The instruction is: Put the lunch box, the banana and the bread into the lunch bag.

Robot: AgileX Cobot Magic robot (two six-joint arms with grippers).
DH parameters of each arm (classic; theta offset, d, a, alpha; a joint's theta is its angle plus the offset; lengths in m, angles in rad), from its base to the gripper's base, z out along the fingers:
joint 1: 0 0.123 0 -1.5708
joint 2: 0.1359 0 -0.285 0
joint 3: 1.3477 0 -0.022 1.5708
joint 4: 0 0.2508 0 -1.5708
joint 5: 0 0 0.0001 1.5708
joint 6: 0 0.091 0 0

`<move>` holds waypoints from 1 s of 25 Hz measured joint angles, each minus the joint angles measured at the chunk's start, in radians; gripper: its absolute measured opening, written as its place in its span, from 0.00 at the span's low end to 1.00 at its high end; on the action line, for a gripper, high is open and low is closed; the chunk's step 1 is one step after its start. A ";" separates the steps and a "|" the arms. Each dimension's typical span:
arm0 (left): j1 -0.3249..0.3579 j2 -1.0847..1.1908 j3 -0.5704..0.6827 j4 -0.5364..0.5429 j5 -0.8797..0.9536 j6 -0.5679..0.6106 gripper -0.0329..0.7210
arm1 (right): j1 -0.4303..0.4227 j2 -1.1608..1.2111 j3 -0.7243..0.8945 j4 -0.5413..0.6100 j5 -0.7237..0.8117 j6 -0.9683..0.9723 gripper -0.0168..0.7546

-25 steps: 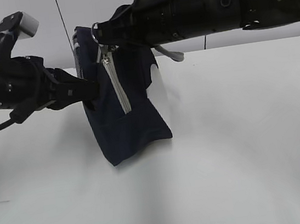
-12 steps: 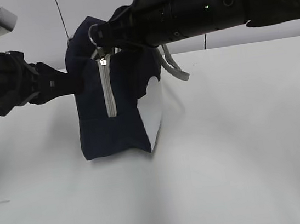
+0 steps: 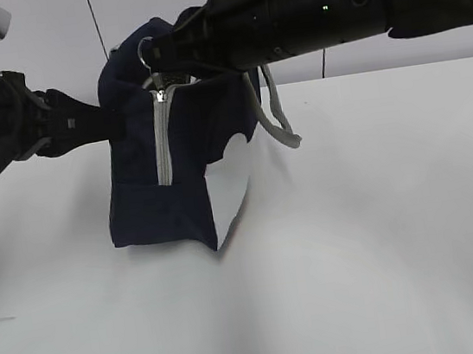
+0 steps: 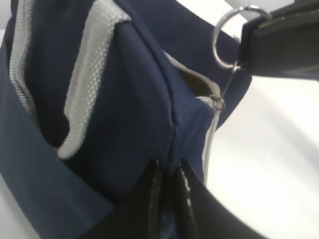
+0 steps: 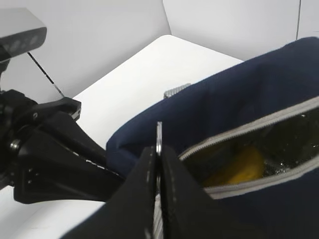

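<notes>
Lunch bag (image 3: 175, 176) first: you have it standing on the white table (image 3: 384, 236), slightly left of centre in the exterior view, with both arms on it. It is soft navy fabric, so expect it to sag, lean and fold wherever you pull; it looks light and will slide or tip on the smooth top unless one side is braced.

On the left, your left gripper (image 4: 168, 172) has its fingers pressed together on a fold of the fabric at the bag's end, beside the grey webbing handle (image 4: 87, 79). That seam fold is a fair anchor, though cloth may creep out of a thin pinch.

Toward the middle, the grey zipper (image 3: 162, 139) runs down the near end of the bag. The ring pull (image 4: 227, 32) sits at the top, and your right gripper (image 5: 158, 154) is pinching it, fingers closed edge-on around the ring. The ring is the place to hold for the zipper; it is stiff and small, so keep the pull in line with the teeth.

Through the gap in the right wrist view you can see something yellow, probably the banana (image 5: 239, 167), against silver lining. The lunch box and bread are not visible.

On the right, a loose handle loop (image 3: 277, 119) hangs under the right arm and could snag. A thin dark cable (image 3: 97, 25) rises behind the bag.
</notes>
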 joint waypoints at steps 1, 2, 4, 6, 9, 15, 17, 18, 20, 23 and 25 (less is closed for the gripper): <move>0.000 0.000 0.000 0.002 0.000 0.000 0.07 | 0.000 0.000 -0.010 -0.004 0.000 0.000 0.03; 0.000 0.000 0.000 0.002 0.000 0.000 0.07 | 0.000 0.000 -0.020 -0.006 -0.001 0.000 0.03; 0.000 0.000 0.000 0.004 0.000 0.000 0.08 | 0.000 0.000 -0.034 -0.006 -0.003 0.000 0.03; 0.000 0.000 0.000 0.016 0.002 -0.002 0.08 | 0.000 0.000 -0.040 -0.006 -0.005 0.000 0.03; 0.000 0.000 0.000 0.027 0.004 -0.008 0.08 | 0.000 0.000 -0.040 -0.010 -0.007 0.000 0.03; 0.000 -0.001 0.000 0.033 0.004 -0.011 0.09 | 0.000 0.000 -0.040 -0.012 -0.016 0.000 0.03; 0.000 -0.001 0.000 0.038 0.004 -0.020 0.09 | 0.000 0.000 -0.040 -0.012 -0.027 0.000 0.03; 0.000 -0.001 0.000 0.043 0.004 -0.022 0.09 | 0.000 0.000 -0.040 -0.012 -0.030 0.000 0.03; 0.000 -0.001 0.000 0.050 0.001 -0.028 0.10 | 0.000 0.000 -0.040 -0.012 -0.031 0.000 0.03; 0.000 -0.001 0.000 0.059 -0.002 -0.031 0.15 | 0.000 0.000 -0.040 -0.016 -0.032 0.000 0.03; 0.000 -0.001 0.000 0.065 0.004 -0.031 0.25 | 0.000 0.002 -0.040 -0.016 -0.032 0.004 0.03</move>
